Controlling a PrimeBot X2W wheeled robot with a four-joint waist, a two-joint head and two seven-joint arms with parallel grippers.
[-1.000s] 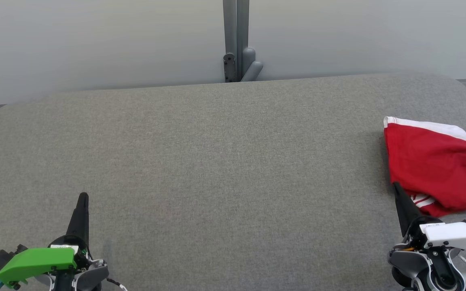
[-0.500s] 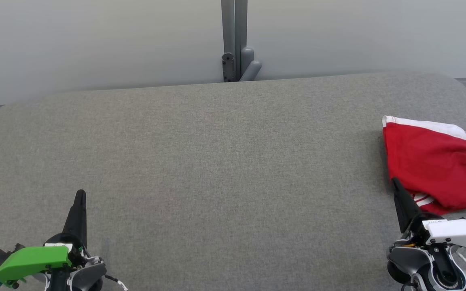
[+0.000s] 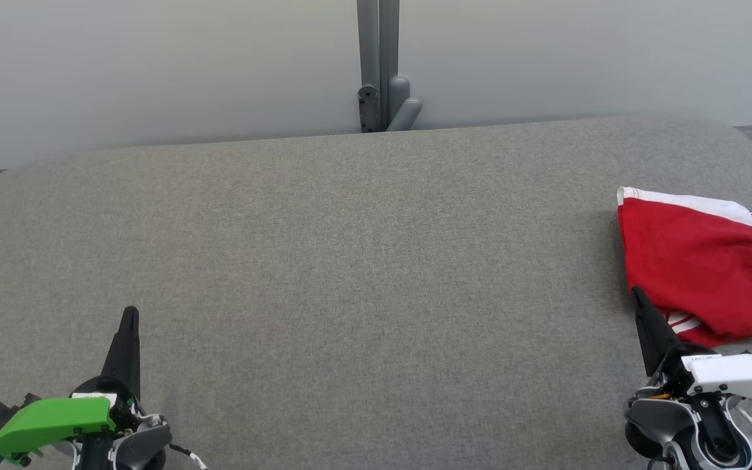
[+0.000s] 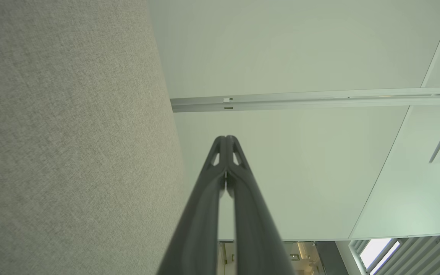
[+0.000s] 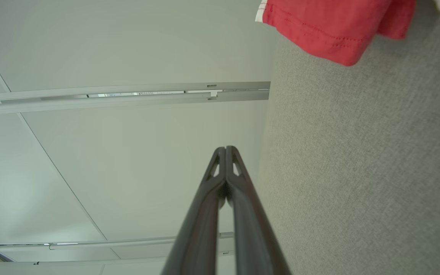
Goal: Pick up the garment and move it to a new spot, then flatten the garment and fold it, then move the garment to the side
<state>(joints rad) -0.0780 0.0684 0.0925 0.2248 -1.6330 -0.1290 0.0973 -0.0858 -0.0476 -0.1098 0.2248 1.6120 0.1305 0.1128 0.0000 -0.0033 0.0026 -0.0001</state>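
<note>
1. Red fabric garment [image 3: 702,267] with a white band along its far edge and dark-and-white lettering on its right part lies bunched in a loose fold at the right end of the grey cloth-covered table [image 3: 363,261]. Its right side runs out of the head view.
2. In the right wrist view the garment's stitched red hem [image 5: 330,26] sits at the top, with bare grey cloth between it and the fingers.
3. Right gripper [image 3: 637,292], under a white housing at the lower right, has its two long dark fingers pressed together with nothing between them. Its tip points up the head view, just beside the garment's near left edge; whether it touches the cloth cannot be told there.
4. Left gripper [image 3: 130,313], under a green housing at the lower left, is likewise closed to a single point and empty, well apart from the garment.
5. Both wrist views show the fingertips meeting ( [image 4: 226,138], [image 5: 226,148]).
6. A grey metal post [image 3: 379,65] stands against the pale wall behind the table's far edge.
</note>
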